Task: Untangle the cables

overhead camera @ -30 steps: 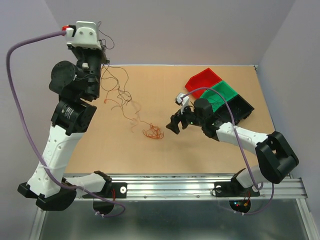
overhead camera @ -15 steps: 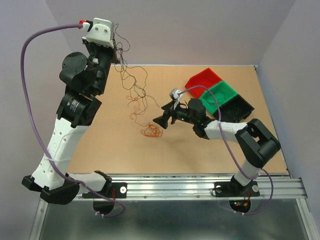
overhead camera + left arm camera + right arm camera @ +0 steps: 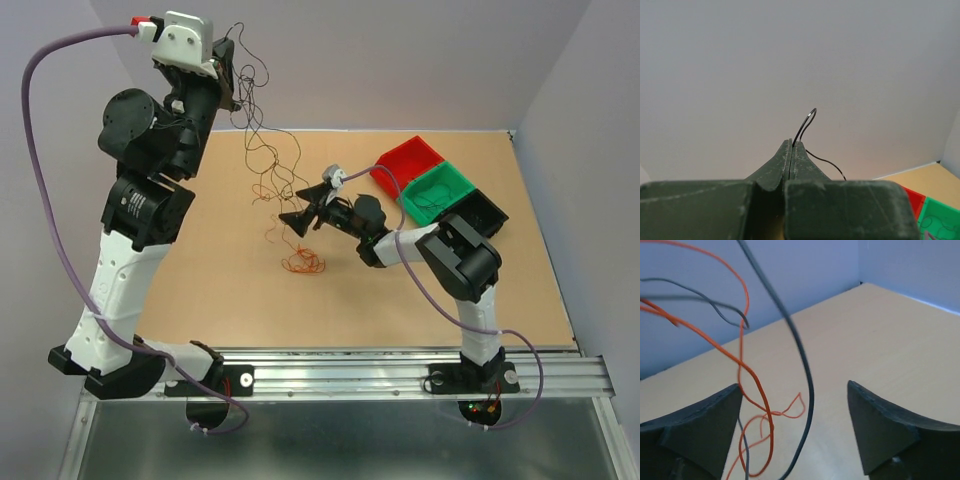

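Note:
My left gripper (image 3: pixel 228 82) is raised high at the back left, shut on a thin black cable (image 3: pixel 806 122) that loops out of its fingertips (image 3: pixel 791 143). From it a tangled string of dark and orange cables (image 3: pixel 264 150) hangs down to the table. A small orange clump (image 3: pixel 303 263) lies on the board. My right gripper (image 3: pixel 293 220) reaches left into the hanging strands and stands wide open (image 3: pixel 795 387). A black cable (image 3: pixel 802 365) and an orange cable (image 3: pixel 747 372) hang between its fingers, gripped by neither.
Red bin (image 3: pixel 408 160), green bin (image 3: pixel 440 190) and black bin (image 3: pixel 480 215) stand in a row at the back right of the brown board (image 3: pixel 200 290). Purple robot cables arc over both arms. Grey walls close the back and sides.
The left gripper has shifted right and stays high with the strands trailing. The right arm has swung left and back into the hanging cables, and its jaws have stayed wide open.

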`<action>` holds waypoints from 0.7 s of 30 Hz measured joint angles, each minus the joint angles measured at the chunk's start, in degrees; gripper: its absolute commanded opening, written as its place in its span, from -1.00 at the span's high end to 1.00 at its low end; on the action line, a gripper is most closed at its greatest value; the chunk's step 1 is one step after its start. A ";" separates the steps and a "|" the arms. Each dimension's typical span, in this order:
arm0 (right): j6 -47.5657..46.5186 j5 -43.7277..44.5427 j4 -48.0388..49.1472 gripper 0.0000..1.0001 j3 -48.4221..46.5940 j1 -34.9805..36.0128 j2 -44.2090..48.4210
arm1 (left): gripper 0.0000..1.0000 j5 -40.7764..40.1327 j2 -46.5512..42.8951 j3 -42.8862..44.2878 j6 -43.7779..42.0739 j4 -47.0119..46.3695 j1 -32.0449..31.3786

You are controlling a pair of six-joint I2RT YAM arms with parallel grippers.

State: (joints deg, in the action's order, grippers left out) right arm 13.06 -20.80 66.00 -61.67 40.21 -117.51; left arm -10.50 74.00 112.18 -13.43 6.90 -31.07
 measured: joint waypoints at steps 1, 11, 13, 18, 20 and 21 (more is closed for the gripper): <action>0.28 0.09 1.05 -0.41 -0.46 0.04 -0.22 | 1.00 0.28 0.17 0.04 0.31 0.26 0.00; 6.60 -1.64 6.47 0.99 -5.46 0.50 -1.09 | 1.00 -1.88 4.39 6.62 -0.11 2.05 0.00; 7.50 -0.85 6.43 0.99 -2.01 0.72 -0.59 | 1.00 -5.09 7.37 12.85 -1.77 2.86 -0.02; 8.98 5.79 1.07 0.99 9.46 1.11 0.92 | 1.00 -15.43 15.54 28.30 -11.58 -4.33 -0.04; 9.84 8.90 -2.03 0.99 11.96 1.14 0.92 | 1.00 -19.61 15.37 28.24 -16.24 -8.96 -0.04; 10.51 11.06 -4.02 0.99 13.57 1.11 0.92 | 1.00 -21.44 14.82 27.61 -18.21 -11.72 -0.04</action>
State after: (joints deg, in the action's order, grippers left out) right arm 23.57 -9.74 61.98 -48.10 41.32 -116.60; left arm -31.94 88.82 139.79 -31.64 -4.82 -31.11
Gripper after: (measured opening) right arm 0.023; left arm 0.017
